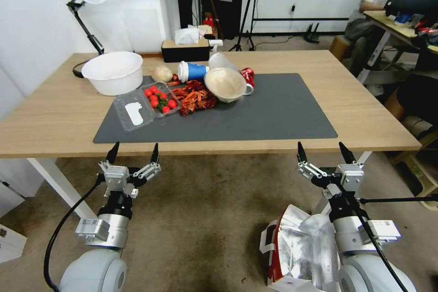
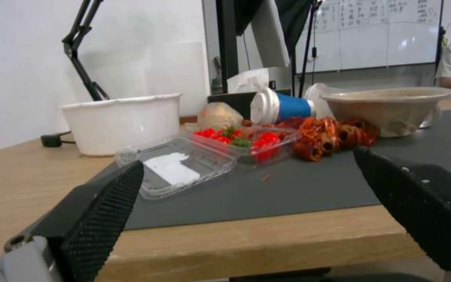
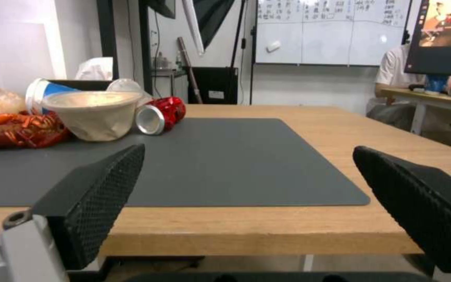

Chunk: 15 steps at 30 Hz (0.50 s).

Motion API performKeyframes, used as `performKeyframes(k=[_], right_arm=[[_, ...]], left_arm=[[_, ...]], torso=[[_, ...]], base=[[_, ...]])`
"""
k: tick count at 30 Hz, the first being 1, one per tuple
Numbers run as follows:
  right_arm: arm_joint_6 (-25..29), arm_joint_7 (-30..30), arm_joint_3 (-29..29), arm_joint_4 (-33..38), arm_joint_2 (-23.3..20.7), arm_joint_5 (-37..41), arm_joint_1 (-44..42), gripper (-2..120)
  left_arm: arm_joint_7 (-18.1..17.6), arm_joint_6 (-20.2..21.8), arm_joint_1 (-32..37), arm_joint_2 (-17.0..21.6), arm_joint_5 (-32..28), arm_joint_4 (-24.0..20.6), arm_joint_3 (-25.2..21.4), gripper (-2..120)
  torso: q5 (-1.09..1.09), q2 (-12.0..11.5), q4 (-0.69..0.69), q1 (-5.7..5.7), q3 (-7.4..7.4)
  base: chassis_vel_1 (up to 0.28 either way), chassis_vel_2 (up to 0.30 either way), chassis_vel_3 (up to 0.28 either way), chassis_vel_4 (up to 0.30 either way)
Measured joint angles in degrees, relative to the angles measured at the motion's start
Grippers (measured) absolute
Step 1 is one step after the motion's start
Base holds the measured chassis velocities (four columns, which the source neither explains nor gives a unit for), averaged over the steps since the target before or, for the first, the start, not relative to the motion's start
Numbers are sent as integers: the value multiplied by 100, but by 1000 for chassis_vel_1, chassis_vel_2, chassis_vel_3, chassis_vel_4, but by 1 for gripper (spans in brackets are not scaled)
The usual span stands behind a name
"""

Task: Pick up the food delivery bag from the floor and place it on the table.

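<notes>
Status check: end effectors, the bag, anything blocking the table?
Left end effector and right end effector open, empty, at table front edge. Food delivery bag on floor by right arm. Food clutter on mat's left half.

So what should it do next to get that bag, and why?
Probably lower the right tool toward the food delivery bag. Both tools, left too, hover open at the table edge, while the bag sits on the floor beside the right arm.

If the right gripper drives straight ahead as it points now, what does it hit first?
Probably the table edge: the open right gripper sits about level with it. If it clears the edge, it skims the bare mat; the can lies off to the side.
</notes>
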Motion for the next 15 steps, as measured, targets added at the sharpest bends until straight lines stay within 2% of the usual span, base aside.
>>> performKeyframes(k=[15], right_arm=[[50,-14,3,10,54,-5,-44,100]], left_arm=[[2,-47,48,-12,17,-9,-16,100]], torso=[[0,-369,0,-147,-221]], base=[[0,0,0,0]])
